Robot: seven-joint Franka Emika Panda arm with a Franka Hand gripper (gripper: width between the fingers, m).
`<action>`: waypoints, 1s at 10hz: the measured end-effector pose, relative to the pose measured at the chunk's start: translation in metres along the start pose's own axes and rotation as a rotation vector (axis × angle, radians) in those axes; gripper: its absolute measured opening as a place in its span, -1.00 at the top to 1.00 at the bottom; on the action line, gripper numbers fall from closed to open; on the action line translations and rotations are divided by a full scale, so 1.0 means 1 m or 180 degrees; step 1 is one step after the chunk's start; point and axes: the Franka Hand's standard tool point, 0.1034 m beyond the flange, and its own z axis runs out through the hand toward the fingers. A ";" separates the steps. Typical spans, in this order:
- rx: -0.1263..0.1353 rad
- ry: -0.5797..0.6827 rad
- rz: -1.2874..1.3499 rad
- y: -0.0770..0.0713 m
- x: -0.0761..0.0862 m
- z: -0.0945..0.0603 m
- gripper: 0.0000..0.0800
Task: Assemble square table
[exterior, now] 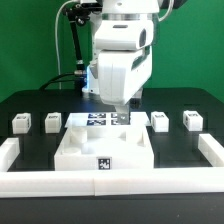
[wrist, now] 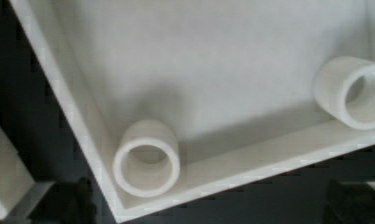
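Observation:
The square table top [exterior: 84, 146] is a white slab with a raised rim, lying mid-table with a tag on its near rim [exterior: 103, 163]. Four small white tagged leg blocks stand in a row: two at the exterior view's left [exterior: 20, 123] [exterior: 53, 122], two at its right [exterior: 159, 121] [exterior: 191, 121]. My gripper [exterior: 120, 106] hangs over the slab's far edge. The wrist view shows the slab's inner face [wrist: 202, 80], its rim corner and two round sockets [wrist: 148, 160] [wrist: 362, 90]. The dark fingers [wrist: 59, 200] sit wide apart at the picture's lower corners; the gripper [wrist: 205, 208] is open and empty.
The marker board [exterior: 98, 120] lies just behind the slab, under the gripper. Long white border rails run along the exterior view's left [exterior: 8, 150], right [exterior: 212, 150] and front [exterior: 110, 184]. The table surface is black.

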 end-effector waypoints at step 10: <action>0.0054 0.0005 -0.0531 -0.039 -0.031 0.026 -0.63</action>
